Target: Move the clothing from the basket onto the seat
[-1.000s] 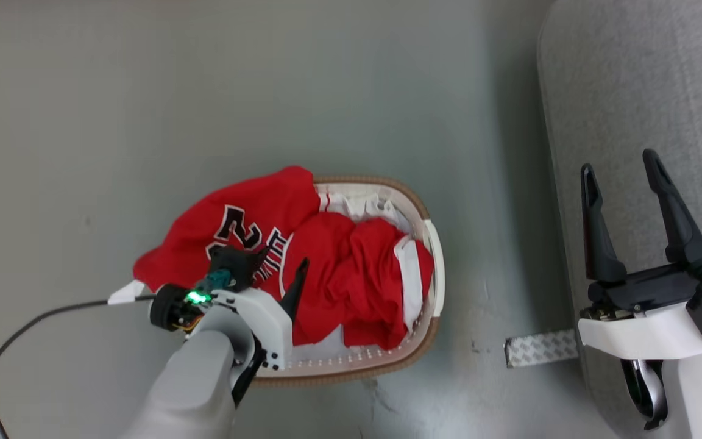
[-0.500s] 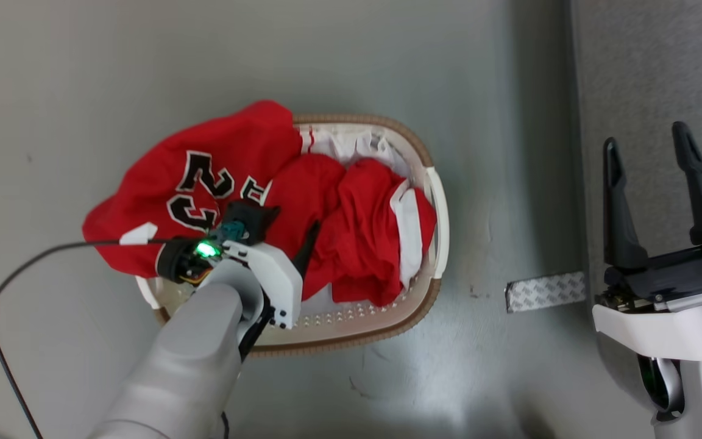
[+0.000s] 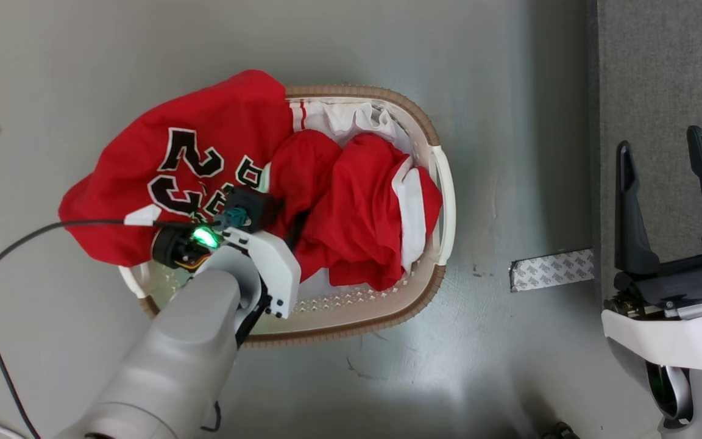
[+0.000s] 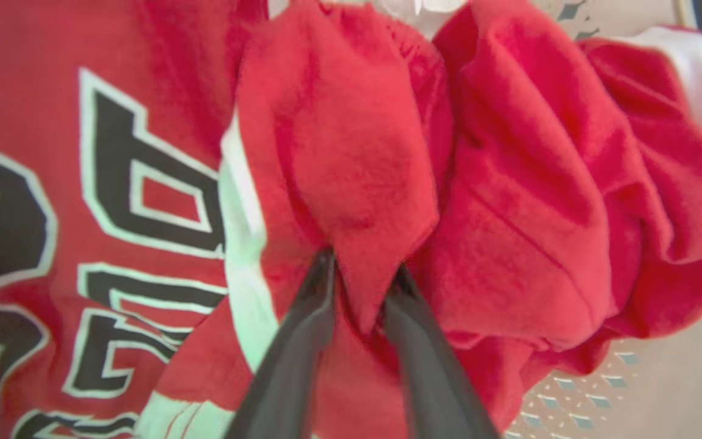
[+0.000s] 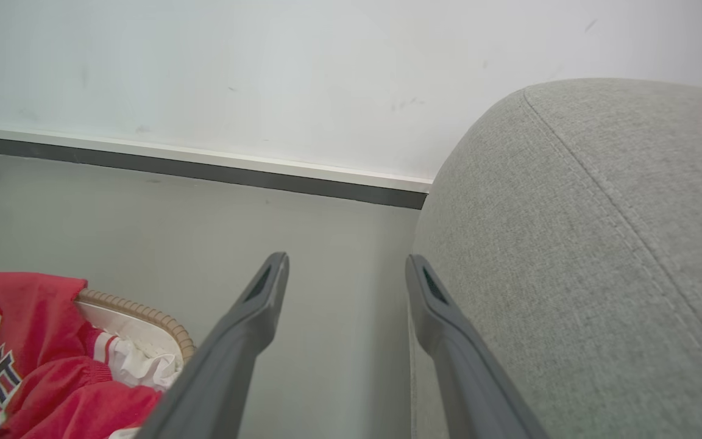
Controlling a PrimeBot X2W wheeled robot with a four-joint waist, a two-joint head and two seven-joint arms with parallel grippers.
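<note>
- The clothing (image 3: 351, 225) is lying heaped in the basket (image 3: 425, 125), its length running across us left to right, with the numbered jersey (image 3: 144, 140) spilling over the left side.
- Our left gripper (image 4: 360, 277) is straddling a red fold mid-heap; we cannot tell whether it is clamping.
- The seat (image 3: 662, 61) is standing to our right, apart from the basket; our right gripper (image 3: 659, 140) is hovering over it, spread wide and empty.
</note>
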